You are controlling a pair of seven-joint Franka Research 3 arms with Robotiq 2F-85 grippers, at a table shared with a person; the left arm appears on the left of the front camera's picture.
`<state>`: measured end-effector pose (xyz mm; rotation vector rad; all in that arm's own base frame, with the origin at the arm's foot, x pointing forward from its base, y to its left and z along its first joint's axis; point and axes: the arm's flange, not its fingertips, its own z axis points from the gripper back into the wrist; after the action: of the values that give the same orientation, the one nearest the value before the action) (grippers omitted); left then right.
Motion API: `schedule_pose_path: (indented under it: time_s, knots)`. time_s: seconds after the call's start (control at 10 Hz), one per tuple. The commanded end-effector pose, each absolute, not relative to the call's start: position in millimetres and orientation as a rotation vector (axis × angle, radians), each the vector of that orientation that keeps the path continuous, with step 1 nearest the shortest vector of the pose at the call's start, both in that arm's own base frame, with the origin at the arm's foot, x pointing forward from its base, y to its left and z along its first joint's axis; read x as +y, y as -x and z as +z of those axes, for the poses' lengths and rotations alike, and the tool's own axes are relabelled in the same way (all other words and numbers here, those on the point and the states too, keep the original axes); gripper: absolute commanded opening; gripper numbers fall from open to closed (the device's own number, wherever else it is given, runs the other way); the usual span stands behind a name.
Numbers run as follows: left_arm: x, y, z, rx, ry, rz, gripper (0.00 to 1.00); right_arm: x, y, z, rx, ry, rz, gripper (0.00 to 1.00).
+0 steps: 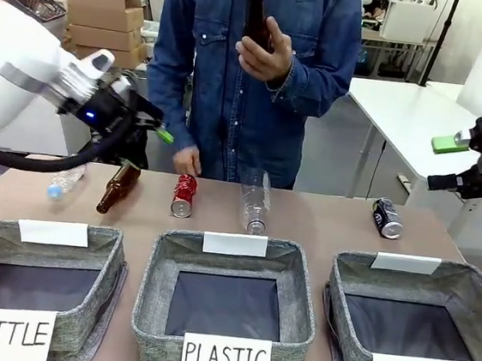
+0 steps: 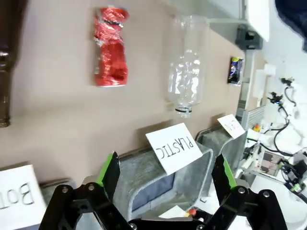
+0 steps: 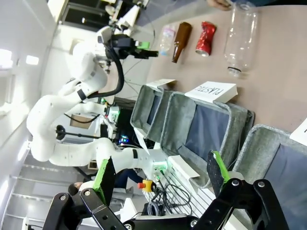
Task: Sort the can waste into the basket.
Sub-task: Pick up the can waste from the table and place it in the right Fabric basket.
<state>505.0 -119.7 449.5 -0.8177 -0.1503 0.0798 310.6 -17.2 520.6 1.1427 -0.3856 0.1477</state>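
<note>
left gripper (image 1: 161, 132): jaws apart, empty | right gripper (image 1: 444, 163): jaws apart, empty | red can (image 1: 184, 196): lies 10 o'clock of CAN basket (image 1: 471, 284) | black can (image 1: 386, 218): 12 o'clock

We count three grey fabric baskets on the surface (image 1: 322, 228): the BOTTLE basket (image 1: 93, 316), the PLASTIC basket (image 1: 154, 309) and the CAN basket (image 1: 471, 287). Each one carries one lettered sign in front and one white card on its far rim. We count two cans, a red can (image 1: 184, 196) and a black can (image 1: 386, 218). We count two clear plastic bottles, a small plastic bottle (image 1: 64, 181) and a large plastic bottle (image 1: 256, 201). We count two brown glass bottles, the lying brown bottle (image 1: 118, 187) and the held brown bottle (image 1: 257, 23), gripped in one hand (image 1: 264, 58).
</note>
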Motion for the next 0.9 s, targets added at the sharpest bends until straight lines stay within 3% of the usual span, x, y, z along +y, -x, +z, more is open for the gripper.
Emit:
schedule_pose_path:
  time_s: [0.0,0.3,0.5,0.8]
  knots:
    - [-30.6,-471.7,469.5,-0.177,0.867,0.157,1.0,-16.2,-314.5,521.4,-0.41,-1.157,0.171,1.0]
    - [36.7,-423.6,467.0,-0.229,0.948,0.321,1.0,-16.2,-314.5,521.4,-0.41,-1.157,0.171,1.0]
    - [15.6,-437.0,460.2,-0.214,0.927,0.301,1.0,-16.2,-314.5,521.4,-0.41,-1.157,0.171,1.0]
    - [-35.4,-492.8,458.2,-0.067,0.91,0.161,1.0,-16.2,-314.5,521.4,-0.41,-1.157,0.171,1.0]
